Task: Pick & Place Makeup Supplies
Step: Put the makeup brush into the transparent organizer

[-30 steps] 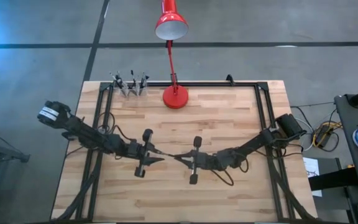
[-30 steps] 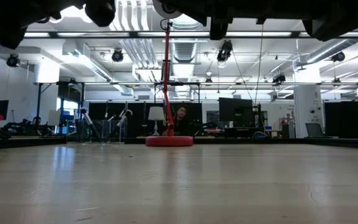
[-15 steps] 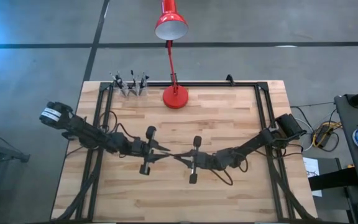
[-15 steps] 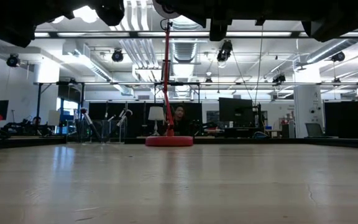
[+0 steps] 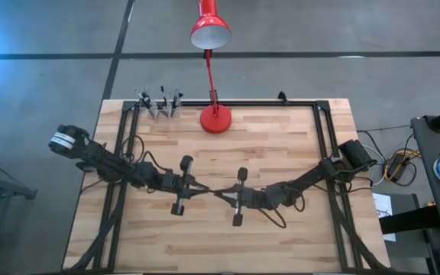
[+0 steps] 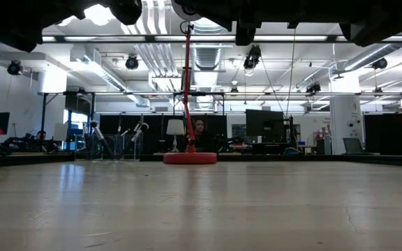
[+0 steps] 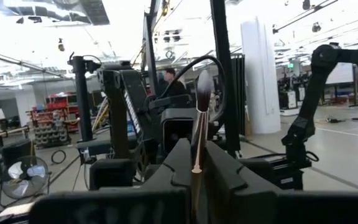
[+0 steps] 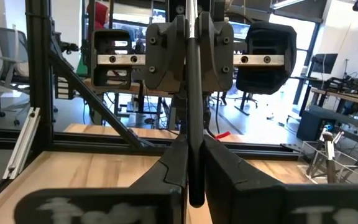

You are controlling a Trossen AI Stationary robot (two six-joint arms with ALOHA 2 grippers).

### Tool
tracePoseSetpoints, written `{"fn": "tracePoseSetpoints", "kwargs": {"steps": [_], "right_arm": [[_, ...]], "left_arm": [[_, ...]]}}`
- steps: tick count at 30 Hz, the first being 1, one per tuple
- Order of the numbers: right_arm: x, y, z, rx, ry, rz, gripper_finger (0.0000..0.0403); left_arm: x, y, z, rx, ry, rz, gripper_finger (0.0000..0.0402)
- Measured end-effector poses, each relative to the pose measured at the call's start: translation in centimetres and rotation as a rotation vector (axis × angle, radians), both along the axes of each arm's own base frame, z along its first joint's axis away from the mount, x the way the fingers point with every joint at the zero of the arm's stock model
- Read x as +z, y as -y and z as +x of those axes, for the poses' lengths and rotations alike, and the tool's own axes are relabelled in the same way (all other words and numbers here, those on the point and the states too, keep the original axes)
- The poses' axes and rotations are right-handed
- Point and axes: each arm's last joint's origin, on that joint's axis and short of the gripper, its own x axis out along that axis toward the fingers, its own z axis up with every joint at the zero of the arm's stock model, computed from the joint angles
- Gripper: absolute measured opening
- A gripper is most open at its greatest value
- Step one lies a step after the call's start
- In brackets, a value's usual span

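Observation:
One makeup brush, a thin stick with a pale bristle tip, spans the gap between my two grippers above the table's middle. My left gripper comes from the left and my right gripper from the right, tip to tip, each shut on the brush. The other makeup brushes and pencils stand upright in a clear plastic holder at the table's far left corner, also seen in the right wrist view. My left gripper pinches the brush between its two fingers at the tan stretch of the stick below the bristles, coming level from the table's left, fingers along the stick. The brush is lifted clear of the table. My right gripper pinches the brush's dark handle between its two fingers, coming level from the table's right, fingers along the stick. The stick runs on ahead into the left gripper's fingers.
A red desk lamp stands with its round base at the table's far edge, its shade beyond the table. A black frame rail borders the far and side edges. Bare wood lies near the front edge.
My left gripper has moved a little toward the table's right, closing on the right gripper. The right arm has kept still.

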Motion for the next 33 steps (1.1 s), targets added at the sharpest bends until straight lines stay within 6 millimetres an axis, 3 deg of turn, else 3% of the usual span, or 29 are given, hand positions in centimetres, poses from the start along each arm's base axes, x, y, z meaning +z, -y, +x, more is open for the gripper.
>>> {"fn": "tracePoseSetpoints", "kwargs": {"steps": [11, 19, 24, 33], "right_arm": [[-0.9, 0.4, 0.0, -0.121, -0.086, 0.005, 0.0094], [-2.1, 0.7, -0.2, -0.255, -0.207, -0.043, 0.0147], [-2.8, 0.8, -0.3, -0.273, -0.266, -0.043, 0.0130], [-4.1, 0.9, -0.6, -0.282, -0.370, -0.040, 0.0043]], "left_arm": [[0.5, -0.7, -0.3, 0.141, -0.031, -0.005, 0.0014], [1.7, -2.6, -1.4, 0.340, -0.102, -0.015, 0.0014], [2.4, -4.7, -2.4, 0.473, -0.164, -0.015, 0.0014], [2.4, -10.5, -3.8, 0.859, -0.274, -0.033, 0.0013]]}}
